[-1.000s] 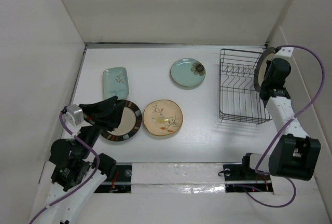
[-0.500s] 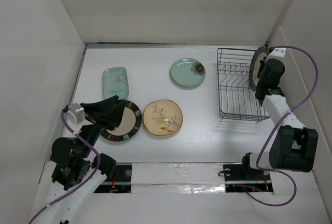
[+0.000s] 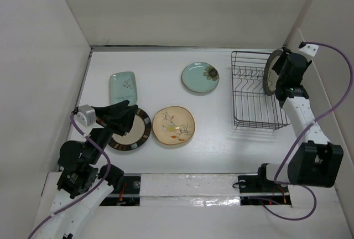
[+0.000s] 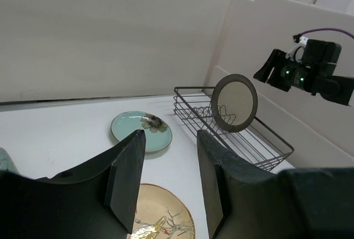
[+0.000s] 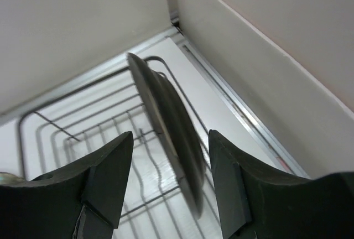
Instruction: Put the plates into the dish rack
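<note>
The black wire dish rack (image 3: 235, 92) sits at the right of the table. A cream plate with a brown rim (image 3: 270, 73) stands on edge in its right end. My right gripper (image 3: 283, 74) is open, backed off from that plate (image 5: 166, 112), with its fingers clear of it. On the table lie a pale-green squarish plate (image 3: 123, 87), a teal flower plate (image 3: 201, 77), a yellowish floral plate (image 3: 173, 125) and a striped-rim plate (image 3: 138, 134). My left gripper (image 3: 125, 113) hangs open and empty over the striped-rim plate.
White walls enclose the table on three sides; the right wall (image 3: 326, 84) runs close behind the rack and my right arm. The left wrist view looks over the floral plate (image 4: 160, 211) and teal plate (image 4: 128, 124) toward the rack (image 4: 249, 142).
My right gripper has opened and let go of the brown-rimmed plate, which now stands in the rack. The left gripper has shifted slightly right, still open.
</note>
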`<control>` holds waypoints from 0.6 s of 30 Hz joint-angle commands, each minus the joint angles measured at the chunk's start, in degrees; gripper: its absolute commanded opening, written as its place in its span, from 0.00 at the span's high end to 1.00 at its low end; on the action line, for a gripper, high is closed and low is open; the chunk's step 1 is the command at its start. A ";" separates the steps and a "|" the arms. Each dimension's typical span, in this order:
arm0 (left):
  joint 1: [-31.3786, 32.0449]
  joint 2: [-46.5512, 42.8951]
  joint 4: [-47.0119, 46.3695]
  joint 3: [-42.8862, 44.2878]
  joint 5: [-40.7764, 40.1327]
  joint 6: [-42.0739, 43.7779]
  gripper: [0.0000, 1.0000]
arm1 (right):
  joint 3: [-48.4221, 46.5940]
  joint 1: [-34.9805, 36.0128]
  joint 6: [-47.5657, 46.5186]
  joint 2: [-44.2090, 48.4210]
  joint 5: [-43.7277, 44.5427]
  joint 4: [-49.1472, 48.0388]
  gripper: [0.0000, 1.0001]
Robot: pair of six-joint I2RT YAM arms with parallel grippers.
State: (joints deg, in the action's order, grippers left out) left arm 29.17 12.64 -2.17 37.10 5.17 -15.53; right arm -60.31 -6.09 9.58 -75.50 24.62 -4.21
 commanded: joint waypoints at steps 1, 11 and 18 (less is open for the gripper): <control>0.28 1.77 -1.43 1.39 -1.12 0.06 0.61 | -3.49 3.88 4.74 5.80 -0.18 0.35 0.37; 0.28 6.60 0.68 1.39 -9.99 0.15 1.00 | -2.45 30.85 17.96 -1.21 -8.02 -2.55 1.00; 0.28 9.68 1.91 1.75 -14.31 -0.20 0.93 | -10.05 40.53 34.02 -23.08 -11.95 -13.99 0.60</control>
State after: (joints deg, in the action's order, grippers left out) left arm 29.17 21.58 0.82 37.10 -5.74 -15.53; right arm -63.99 32.03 35.53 -91.13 16.08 -11.05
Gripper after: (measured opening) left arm 0.057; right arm 0.395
